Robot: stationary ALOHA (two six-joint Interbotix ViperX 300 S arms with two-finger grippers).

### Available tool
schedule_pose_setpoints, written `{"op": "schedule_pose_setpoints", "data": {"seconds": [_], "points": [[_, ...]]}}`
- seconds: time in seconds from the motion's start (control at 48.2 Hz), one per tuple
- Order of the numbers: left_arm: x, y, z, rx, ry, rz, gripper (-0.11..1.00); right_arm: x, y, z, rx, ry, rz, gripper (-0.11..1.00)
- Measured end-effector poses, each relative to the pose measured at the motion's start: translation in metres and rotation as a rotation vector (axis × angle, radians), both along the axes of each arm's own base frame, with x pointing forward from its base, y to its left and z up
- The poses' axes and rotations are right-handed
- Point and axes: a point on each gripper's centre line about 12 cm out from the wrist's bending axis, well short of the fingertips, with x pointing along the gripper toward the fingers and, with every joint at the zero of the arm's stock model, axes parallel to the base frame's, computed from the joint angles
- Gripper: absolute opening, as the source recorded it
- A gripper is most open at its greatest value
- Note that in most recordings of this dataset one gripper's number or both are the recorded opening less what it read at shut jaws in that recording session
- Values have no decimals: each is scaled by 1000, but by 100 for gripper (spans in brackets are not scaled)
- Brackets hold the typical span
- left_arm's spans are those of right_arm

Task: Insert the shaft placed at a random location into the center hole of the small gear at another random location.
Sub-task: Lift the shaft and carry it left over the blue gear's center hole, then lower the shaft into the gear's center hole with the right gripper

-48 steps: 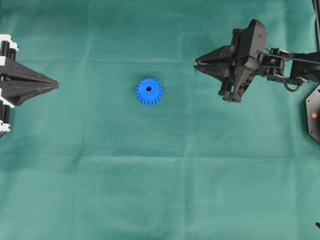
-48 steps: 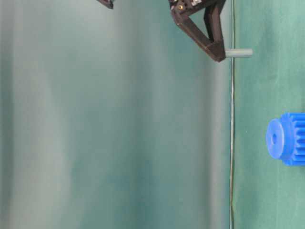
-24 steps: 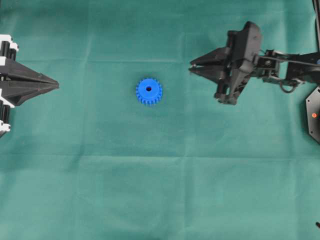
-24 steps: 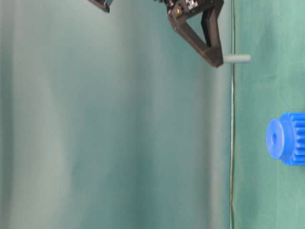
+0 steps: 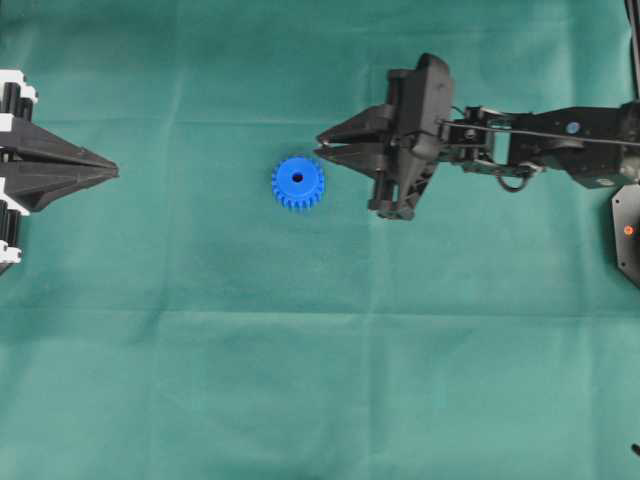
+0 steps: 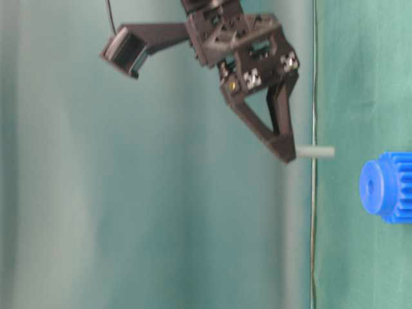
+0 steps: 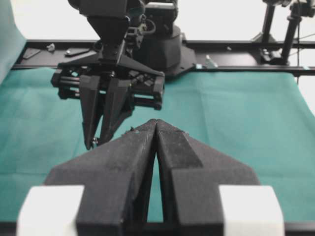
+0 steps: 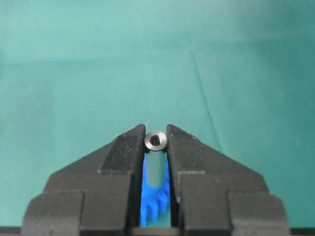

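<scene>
The small gear (image 5: 297,183), bright blue, lies flat on the green cloth, its center hole (image 5: 297,177) facing up. My right gripper (image 5: 318,147) hovers just right of it and slightly farther back, shut on the shaft (image 6: 315,152), a short grey pin that sticks out of the fingertips toward the cloth. In the right wrist view the shaft (image 8: 156,141) stands end-on between the fingers, with the gear (image 8: 155,199) showing below it. The shaft's tip is above the cloth and beside the gear (image 6: 386,187), not touching it. At the far left my left gripper (image 5: 110,172) is shut and holds nothing.
Green cloth (image 5: 320,380) covers the whole table. A black mount with an orange dot (image 5: 627,230) sits at the right edge. A black frame rail (image 7: 236,46) runs behind the right arm's base.
My right gripper has carried the shaft leftward, from the right part of the table to just beside the gear. The left gripper and the gear have not moved.
</scene>
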Motion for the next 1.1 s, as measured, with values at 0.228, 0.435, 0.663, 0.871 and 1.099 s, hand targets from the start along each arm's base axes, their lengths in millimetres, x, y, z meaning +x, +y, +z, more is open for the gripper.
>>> {"op": "schedule_pose_setpoints", "data": {"seconds": [0.228,0.435,0.663,0.871,1.099], "points": [[0,0,-1,1,8,0,0,18,0,0,-2,-12,8,14],[0,0,-1,1,8,0,0,23,0,-4,-1,-6,9,14],[0,0,-1,1,8,0,0,24,2,-16,8,21,8,14],[0,0,-2,0,9,-1,0,25,2,-26,14,38,6,14],[0,0,-1,0,6,0,0,28,2,-29,17,38,5,14]]}}
